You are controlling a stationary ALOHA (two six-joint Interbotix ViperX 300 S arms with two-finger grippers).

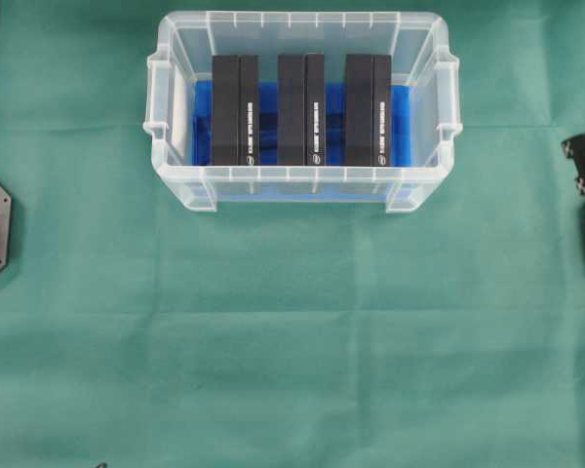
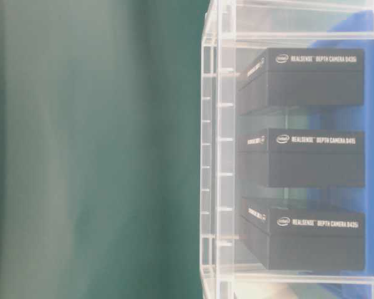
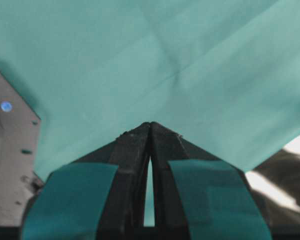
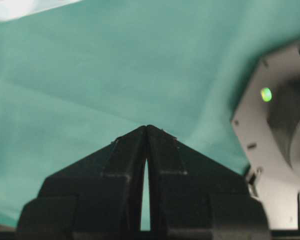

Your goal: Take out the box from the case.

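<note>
Sitting near the top of the overhead view, the case (image 1: 302, 109) is a translucent clear plastic tub with a rimmed edge and side handles, parked on the green cloth (image 1: 273, 341) that covers the counter. A blue cloth (image 1: 401, 122) lines its bottom.

Inside are three black boxes standing on edge in a row, with gaps between them: the left box (image 1: 235, 109), the middle box (image 1: 301, 108) and the right box (image 1: 368, 109). All three are fully inside the case walls, none lifted. From the table-level view you can read the white print on them, "RealSense Depth Camera D435", so they're Intel camera boxes. That view looks turned sideways, so the boxes appear stacked one above another behind the clear wall.

Both arms are way off to the sides. Overhead only shows dark bits of hardware at the left edge and right edge, well apart from the case.

The left tool (image 3: 150, 125) has its jaws pressed together at the tips, nothing between them, just green cloth beyond. Teal tape wraps its fingers (image 3: 70, 200). A grey metal base plate (image 3: 10, 165) shows at the left of that view.

The right tool (image 4: 147, 127) is the same deal: jaws closed tip to tip, holding nothing, over the cloth, with a grey base (image 4: 275, 150) and a small green light at the right.
</note>
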